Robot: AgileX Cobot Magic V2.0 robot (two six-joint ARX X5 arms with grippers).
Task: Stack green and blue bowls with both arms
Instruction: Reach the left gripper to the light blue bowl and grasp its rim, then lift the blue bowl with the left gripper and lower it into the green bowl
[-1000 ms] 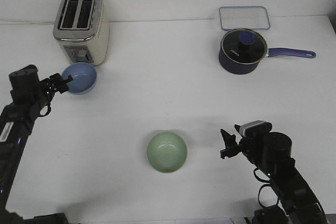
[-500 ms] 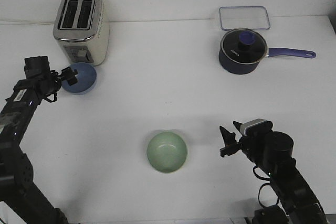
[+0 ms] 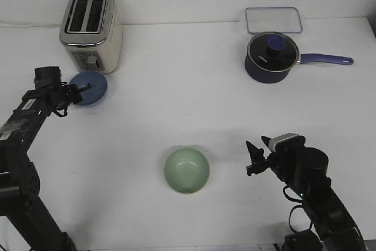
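Observation:
The light blue bowl (image 3: 94, 91) sits on the white table just in front of the toaster, at the left. My left gripper (image 3: 79, 90) is at the bowl's left rim, nearly closed, with one finger reaching over the rim into the bowl and the other outside it. The pale green bowl (image 3: 187, 170) sits upright and empty at the front centre. My right gripper (image 3: 252, 159) is open and empty, to the right of the green bowl with a gap between them, pointing towards it.
A cream and silver toaster (image 3: 91, 30) stands right behind the blue bowl. A dark navy lidded pot (image 3: 270, 58) with a purple handle stands at the back right. A clear rectangular lid (image 3: 274, 20) lies behind the pot.
My left arm has reached forward and to the right, bringing its gripper from beside the blue bowl onto its left rim. The right gripper and the green bowl have barely moved.

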